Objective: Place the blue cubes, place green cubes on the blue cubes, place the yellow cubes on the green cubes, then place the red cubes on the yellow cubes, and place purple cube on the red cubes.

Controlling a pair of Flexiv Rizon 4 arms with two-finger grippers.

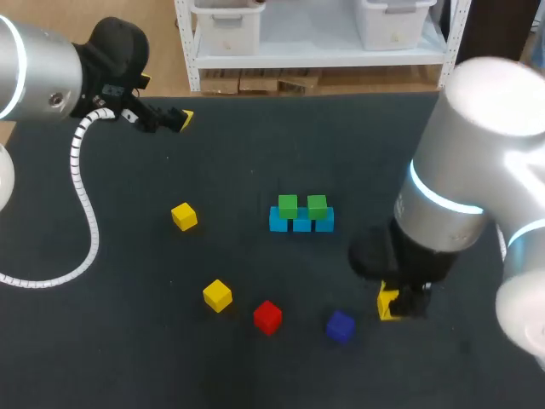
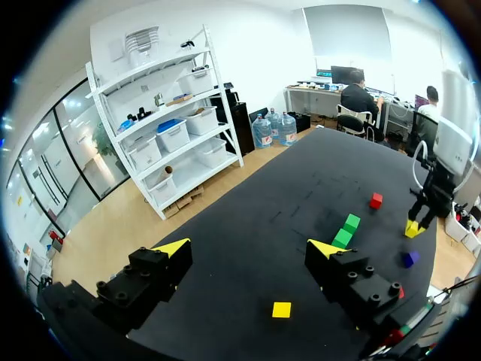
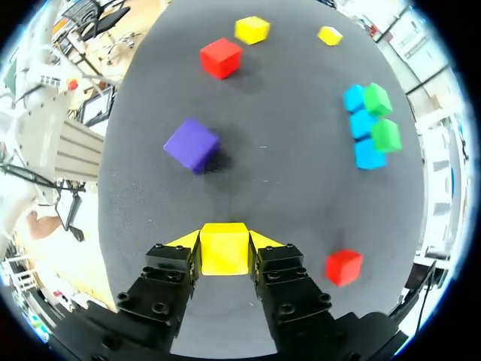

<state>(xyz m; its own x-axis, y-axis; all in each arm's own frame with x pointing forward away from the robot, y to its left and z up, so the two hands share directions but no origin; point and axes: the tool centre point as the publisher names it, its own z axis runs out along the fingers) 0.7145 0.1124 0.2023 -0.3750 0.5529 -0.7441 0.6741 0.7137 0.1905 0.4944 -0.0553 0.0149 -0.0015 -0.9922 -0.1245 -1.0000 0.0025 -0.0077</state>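
**Yellow cube in the grip, two layers built**

The right gripper (image 3: 224, 241) was closed on a yellow cube (image 3: 223, 254), one finger flat against each opposite face. It hung low over the front-right of the table (image 1: 255, 153), well apart from the stack. Pressing on two flat, parallel faces was probably the surest hold on so small a block.

The blue cubes (image 1: 301, 223) sat in a tight row near the middle, with small gaps between them. Two green cubes (image 1: 302, 205) rested on top of them, side by side. The row likely served as a broad base for the upper layers. I judged the yellow layer to be the step in hand, with the held cube bound for the greens.

A second yellow cube (image 1: 184, 216) and a third yellow cube (image 1: 217, 296) lay loose left of the stack. A red cube (image 1: 267, 316) and the purple cube (image 1: 340, 326) lay nearer the front. A second red cube (image 3: 343, 267) sat just beside the right gripper.

The left gripper (image 2: 248, 252) hung over the far-left of the table, fingers wide apart and holding nothing. It was likely parked there out of the way.

The cubes looked hard, smooth and sharp-edged, each one solid colour. The table cover was dark, matte and cloth-like, which should have kept the blocks from sliding.
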